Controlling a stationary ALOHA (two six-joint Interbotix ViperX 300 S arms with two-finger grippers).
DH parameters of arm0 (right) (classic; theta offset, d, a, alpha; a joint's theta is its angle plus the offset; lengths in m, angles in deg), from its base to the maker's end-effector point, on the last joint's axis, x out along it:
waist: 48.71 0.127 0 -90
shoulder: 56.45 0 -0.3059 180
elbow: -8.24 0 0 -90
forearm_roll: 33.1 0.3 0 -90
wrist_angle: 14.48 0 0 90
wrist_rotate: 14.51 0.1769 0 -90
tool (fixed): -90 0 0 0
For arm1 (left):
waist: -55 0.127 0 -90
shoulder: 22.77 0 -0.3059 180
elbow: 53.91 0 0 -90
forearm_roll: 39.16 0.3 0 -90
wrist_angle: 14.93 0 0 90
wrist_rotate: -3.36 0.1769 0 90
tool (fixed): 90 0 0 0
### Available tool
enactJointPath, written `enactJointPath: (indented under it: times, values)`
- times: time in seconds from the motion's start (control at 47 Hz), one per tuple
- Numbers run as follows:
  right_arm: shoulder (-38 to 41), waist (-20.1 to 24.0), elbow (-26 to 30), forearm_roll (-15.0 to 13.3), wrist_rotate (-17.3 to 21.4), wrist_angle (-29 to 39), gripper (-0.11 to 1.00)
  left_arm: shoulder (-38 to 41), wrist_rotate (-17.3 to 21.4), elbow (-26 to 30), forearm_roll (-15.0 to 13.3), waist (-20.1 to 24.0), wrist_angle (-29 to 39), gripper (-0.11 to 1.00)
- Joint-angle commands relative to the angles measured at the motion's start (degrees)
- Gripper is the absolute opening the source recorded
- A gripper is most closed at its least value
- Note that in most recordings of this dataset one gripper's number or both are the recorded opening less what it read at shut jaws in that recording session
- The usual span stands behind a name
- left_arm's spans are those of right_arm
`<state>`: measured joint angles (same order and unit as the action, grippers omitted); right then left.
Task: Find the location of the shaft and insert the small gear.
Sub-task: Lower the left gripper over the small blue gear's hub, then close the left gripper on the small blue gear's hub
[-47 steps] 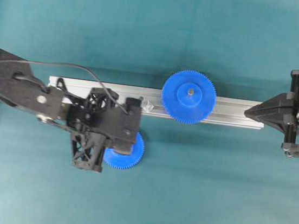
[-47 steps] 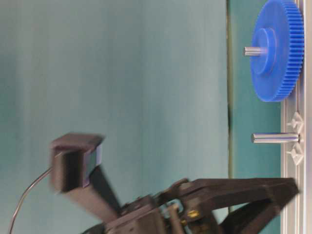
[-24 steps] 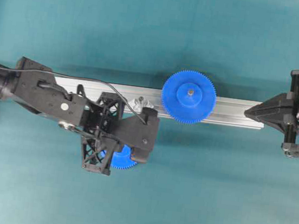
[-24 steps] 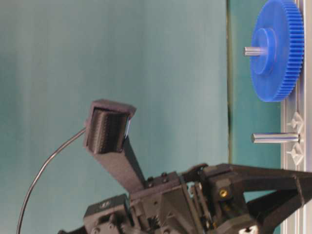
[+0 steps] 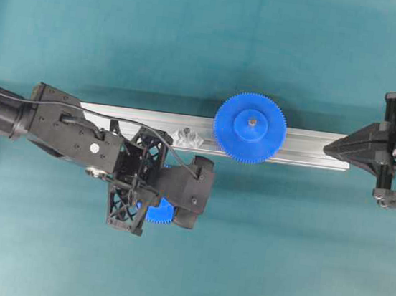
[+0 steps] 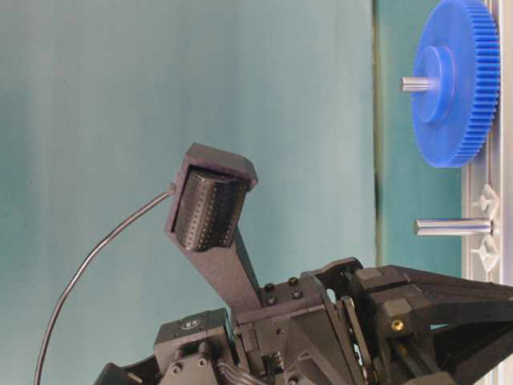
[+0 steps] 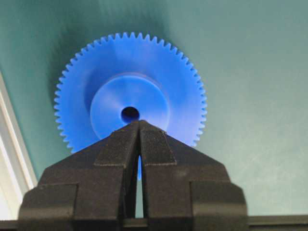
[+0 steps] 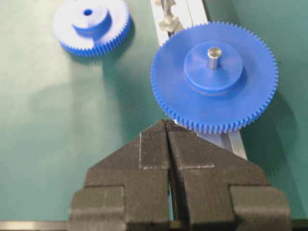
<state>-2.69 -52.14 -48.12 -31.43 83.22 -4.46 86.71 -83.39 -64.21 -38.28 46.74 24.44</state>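
Note:
The small gear (image 7: 144, 94) is blue with a raised hub and a dark centre hole. It lies flat on the teal mat, in front of the rail, and also shows in the right wrist view (image 8: 91, 24). My left gripper (image 7: 138, 123) is shut and empty. It points down, with its tips just short of the gear's hole. From overhead, the left gripper (image 5: 147, 194) covers most of the small gear (image 5: 162, 213). The shaft (image 6: 453, 227) stands up from the rail in its clear mount (image 5: 187, 136). My right gripper (image 5: 328, 144) is shut at the rail's right end.
The large blue gear (image 5: 249, 128) with a grey pin sits on the aluminium rail (image 5: 306, 147), just right of the shaft. It fills the right wrist view (image 8: 214, 77) beyond the right gripper (image 8: 166, 123). Black frame posts stand at the mat's left and right edges.
My left arm has swung right and toward the front, and the gripper still sits over the small gear. The right arm has not moved.

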Motion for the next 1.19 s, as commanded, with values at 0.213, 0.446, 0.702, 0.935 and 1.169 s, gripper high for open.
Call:
enactJointPath:
  times: [0.213, 0.446, 0.702, 0.935, 1.169]
  values:
    - [0.4, -0.2, 1.0, 0.1, 0.5, -0.4, -0.02, -1.1, -0.5, 1.8, 0.1, -0.3, 0.0, -0.01]
    - [0.4, -0.2, 0.9, 0.1, 0.5, -0.5, -0.02, -0.4, -1.8, 1.8, 0.1, -0.2, 0.3, 0.02]
    - [0.4, -0.1, 0.8, 0.1, 0.5, -0.8, -0.02, -0.2, -5.7, 1.7, 0.1, 0.7, 0.2, 0.47]
    - [0.0, -0.2, 0.4, 0.1, 0.5, -1.5, -0.02, -0.1, -6.3, 1.8, 0.1, 0.7, -0.7, 0.93]
    - [-0.1, -0.1, 0.2, 0.1, 0.5, -1.5, -0.02, 0.4, -6.2, 1.9, 0.1, 0.8, -0.8, 0.91]
